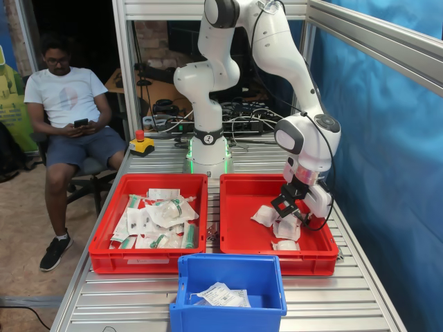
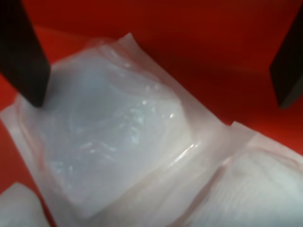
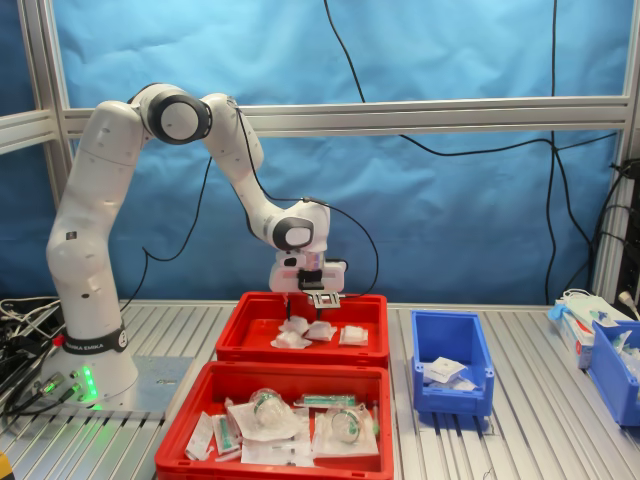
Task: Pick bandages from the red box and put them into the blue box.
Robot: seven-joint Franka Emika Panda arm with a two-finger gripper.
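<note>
First exterior view: gripper [image 1: 289, 205] low inside the red box [image 1: 239, 238], at 3 o'clock of the twin tray [image 1: 104, 252]; four bandages [image 1: 286, 228] remain.
Wrist view: fingers [image 2: 23, 52] spread wide, straddling one bandage, gripping nothing.
Second exterior view: blue box [image 3: 450, 398] holds one packet [image 3: 443, 369]; most transfers remain.

"FRANKA EMIKA" on arm base [image 3: 85, 345]

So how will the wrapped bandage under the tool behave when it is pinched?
The bandage looks puffy, so it will probably squash. Its glossy wrapper may slip. The tool stands open around it.
</note>
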